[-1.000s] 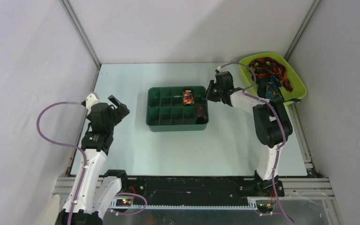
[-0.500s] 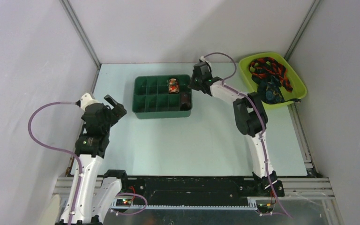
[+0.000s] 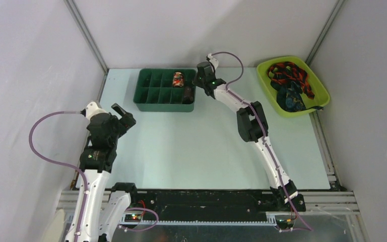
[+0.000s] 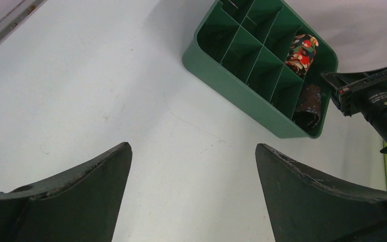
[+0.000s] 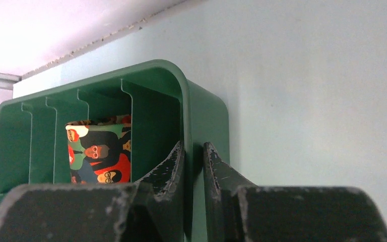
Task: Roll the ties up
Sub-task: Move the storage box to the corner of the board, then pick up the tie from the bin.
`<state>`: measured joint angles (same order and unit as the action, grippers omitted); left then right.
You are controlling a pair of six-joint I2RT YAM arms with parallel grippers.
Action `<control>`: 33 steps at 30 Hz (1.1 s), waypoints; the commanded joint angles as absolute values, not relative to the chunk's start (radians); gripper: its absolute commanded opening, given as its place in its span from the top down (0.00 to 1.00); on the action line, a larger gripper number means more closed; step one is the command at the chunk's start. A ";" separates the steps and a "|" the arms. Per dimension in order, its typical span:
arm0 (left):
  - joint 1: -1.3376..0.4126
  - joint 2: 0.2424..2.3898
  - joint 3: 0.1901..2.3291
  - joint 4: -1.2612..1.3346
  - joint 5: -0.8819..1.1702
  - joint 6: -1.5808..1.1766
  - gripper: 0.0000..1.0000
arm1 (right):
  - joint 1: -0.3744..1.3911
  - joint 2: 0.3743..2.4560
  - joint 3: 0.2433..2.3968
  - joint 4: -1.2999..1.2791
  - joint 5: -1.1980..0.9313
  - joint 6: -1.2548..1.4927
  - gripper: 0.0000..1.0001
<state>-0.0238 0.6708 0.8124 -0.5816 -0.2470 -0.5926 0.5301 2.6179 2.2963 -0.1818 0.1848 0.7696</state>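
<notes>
Pale table [image 3: 206,151] between grey walls [image 3: 196,30], green tray [image 3: 161,107] rearward.

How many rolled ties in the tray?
2. A colourful roll in the far row, second cell from the right; a dark roll in the near right corner cell. Other visible cells look empty.

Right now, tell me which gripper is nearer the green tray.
Right. The right gripper pinches the right end wall of the green tray; the left gripper hangs open toward the near left, well apart from it.
</notes>
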 commanded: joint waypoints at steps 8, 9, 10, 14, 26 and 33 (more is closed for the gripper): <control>-0.018 0.665 0.819 -0.574 -0.217 -0.565 0.00 | 0.552 2.641 2.429 0.096 0.239 0.687 0.45; -0.017 0.666 0.818 -0.574 -0.218 -0.565 0.00 | 0.550 2.628 2.412 0.096 0.237 0.634 0.38; -0.016 0.667 0.818 -0.573 -0.218 -0.565 0.00 | 0.546 2.585 2.398 0.095 0.233 0.618 0.33; -0.011 0.677 0.818 -0.561 -0.208 -0.569 0.00 | 0.500 2.381 2.164 0.125 0.162 0.506 0.24; -0.003 0.731 0.828 -0.562 -0.194 -0.586 0.00 | 0.130 1.824 1.728 -0.410 0.040 0.337 0.23; -0.003 0.765 0.838 -0.529 -0.132 -0.588 0.00 | -0.019 1.776 1.659 -0.569 -0.039 0.189 0.23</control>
<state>-0.0120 0.7540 0.8124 -0.5842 -0.1864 -0.5934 -0.0132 1.7447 1.6939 -0.4046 0.0555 0.3126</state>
